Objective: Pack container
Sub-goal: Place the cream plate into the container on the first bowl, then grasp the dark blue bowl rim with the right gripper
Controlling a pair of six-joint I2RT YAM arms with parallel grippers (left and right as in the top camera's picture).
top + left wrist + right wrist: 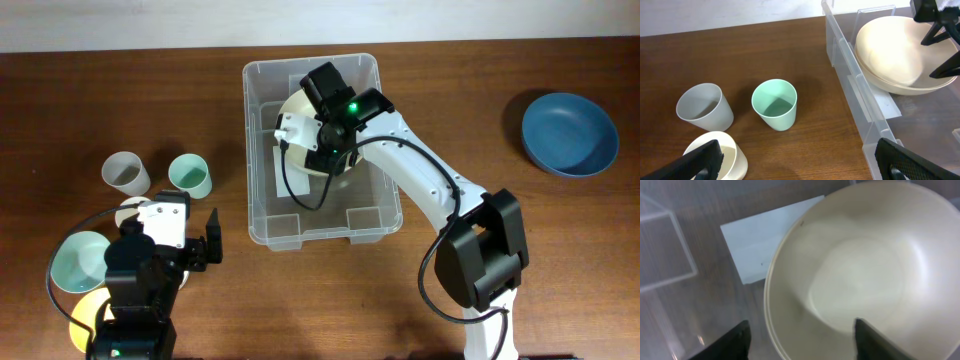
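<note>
The clear container [258,150] stands mid-table with a white label [760,235] on its bottom. A large cream bowl [296,106] sits inside it, also seen in the right wrist view [865,275] and the left wrist view [895,55]. My right gripper [320,138] reaches into the container. It is open [799,340], with one finger outside the bowl's rim and one inside. My left gripper [205,250] is open and empty [800,165] over the table, left of the container wall [850,80].
A grey cup [127,173] [705,107] and a mint cup [190,174] [774,104] stand left of the container. A cream cup [722,155], a mint bowl [78,262] and a yellow bowl [85,320] lie by the left arm. A blue bowl [569,133] sits far right.
</note>
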